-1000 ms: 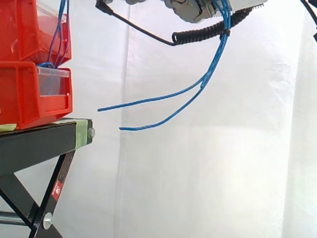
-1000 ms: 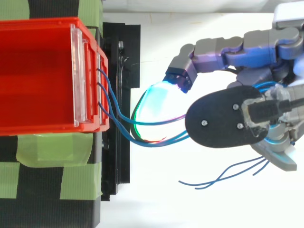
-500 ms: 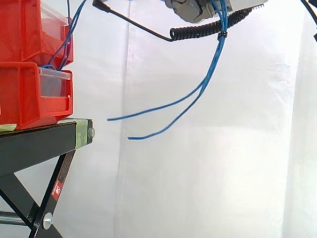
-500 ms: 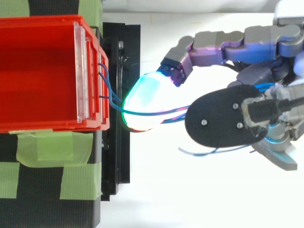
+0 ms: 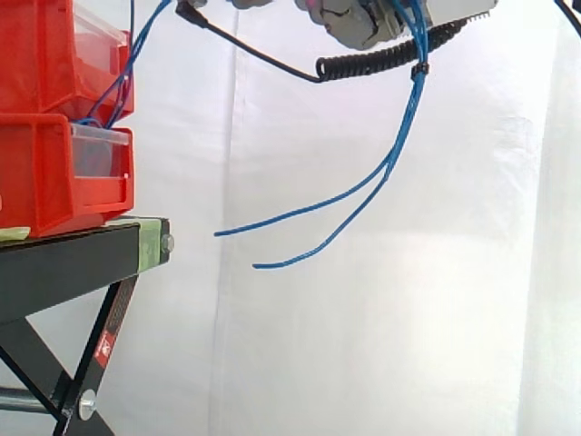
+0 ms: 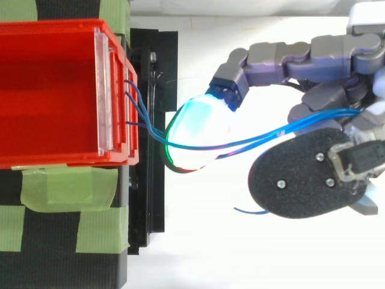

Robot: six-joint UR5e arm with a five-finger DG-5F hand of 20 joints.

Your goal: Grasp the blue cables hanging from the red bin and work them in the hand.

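Note:
Thin blue cables [image 6: 258, 139] leave the front of the red bin [image 6: 48, 27] and run right, past a glowing fingertip [image 6: 198, 133], into the hand [image 6: 301, 186]. The hand hovers to the right of the bin with its fingers curled round the cables. Seen from the side, the hand [image 5: 349, 14] is at the top edge. The cables rise from the lower bin toward it. Two loose blue ends [image 5: 363, 195] hang below it and trail left, clear of the stand.
Two red bins are stacked on a black stand [image 5: 73, 259], the lower one [image 5: 54, 173] with a clear front panel. Green tape [image 6: 66, 186] marks the stand's top. A white curtain hangs behind, with open space to the right of the stand.
The hand has turned, drawing the cables across the gap from the bin. The hanging loose ends have swung right and a little lower.

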